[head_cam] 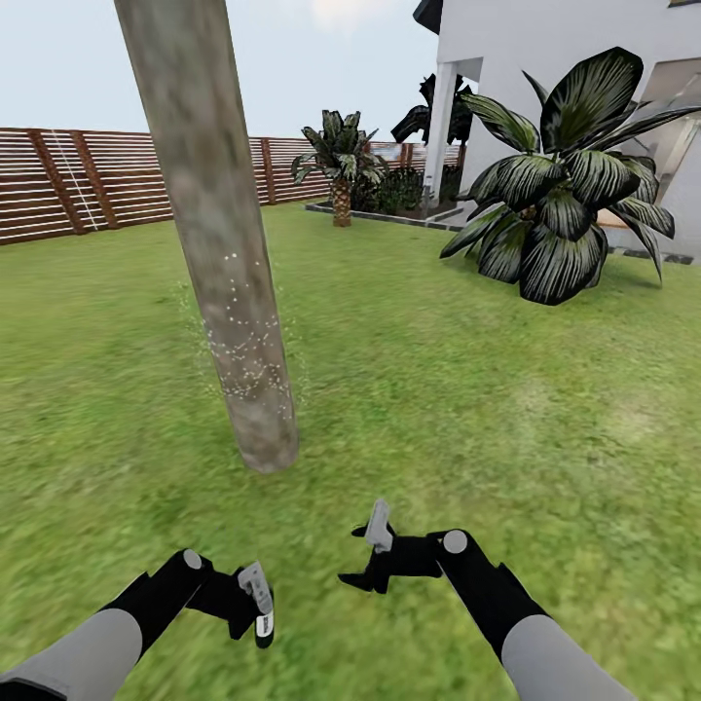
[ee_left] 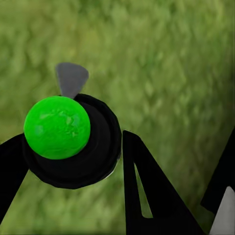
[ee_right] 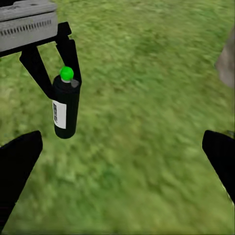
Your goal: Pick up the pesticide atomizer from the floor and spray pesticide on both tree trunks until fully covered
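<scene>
The left end effector (head_cam: 255,606) hangs low over the grass (head_cam: 506,389) at the near left of the head view, its fingers clamped on the pesticide atomizer (head_cam: 263,613), a small dark canister with a white label whose body points down toward the lawn. In the left wrist view the atomizer (ee_left: 73,142) sits right between the black fingers (ee_left: 147,191), seen from its top end: a bright green round cap on a black body, with a small grey nozzle tab poking out beside the cap. In the right wrist view the same canister (ee_right: 65,106) hangs upright from the left end effector (ee_right: 51,68), green cap up, label facing the camera, with only grass below it. Ahead of the left end effector and slightly to its right stands the tree trunk (head_cam: 219,234), thick, blotchy grey-brown and leaning a little; the pesticide (head_cam: 243,360) shows as fine pale specks scattered over its lower part and drifting just beside it, while the upper part looks bare. The right end effector (head_cam: 375,555) hovers near the left one, apart from it, fingers spread wide and holding nothing; in its own wrist view the two dark fingers (ee_right: 17,166) stand far apart over the lawn. Farther off, behind the trunk, runs the wooden fence (head_cam: 88,180), and well ahead of the right end effector are a small palm (head_cam: 341,161), a large dark-leaved plant (head_cam: 565,195) and a white house (head_cam: 545,49).
</scene>
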